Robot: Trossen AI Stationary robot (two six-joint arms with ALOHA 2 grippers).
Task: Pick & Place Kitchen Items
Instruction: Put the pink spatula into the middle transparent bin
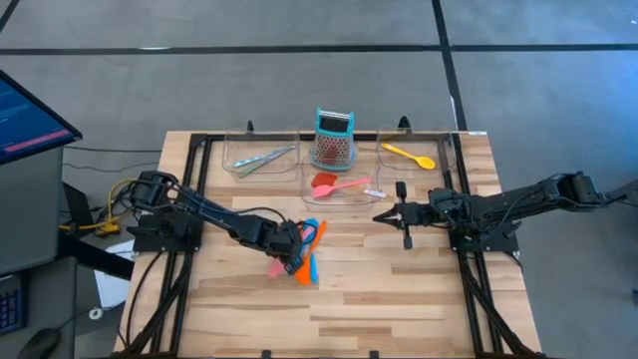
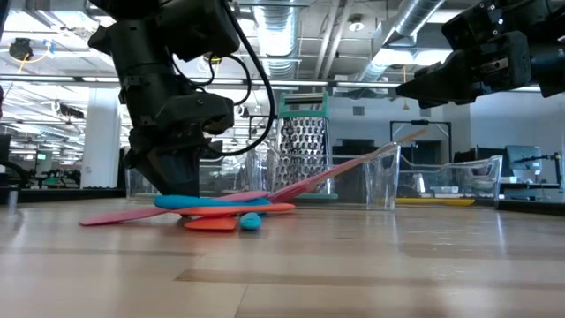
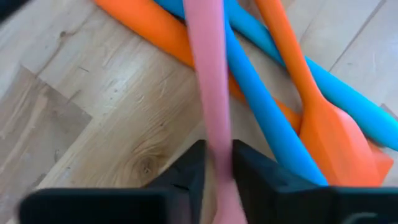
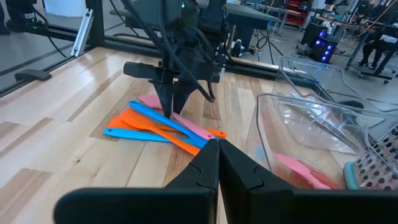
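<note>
Left tool (image 3: 216,177) is down on the wooden surface (image 1: 399,299) w/ its 2 fingers closing around the pink spatula (image 3: 208,81), gripping its handle. That spatula lies across a pile: blue spatulas (image 3: 261,106) & orange spatulas (image 3: 323,124), all touching.

Risk, I think: if the tool lifts, the pink one may drag the others along, or slip out bc the handle is thin & smooth.

Farther off, right tool (image 4: 217,163) is shut, holding nothing, up above the surface nr the clear trays (image 1: 344,189). In the trays: a red & pink utensil (image 1: 339,185), metal tongs (image 1: 261,160), yellow spoon (image 1: 409,155). The grater (image 1: 333,140) stands behind.
</note>
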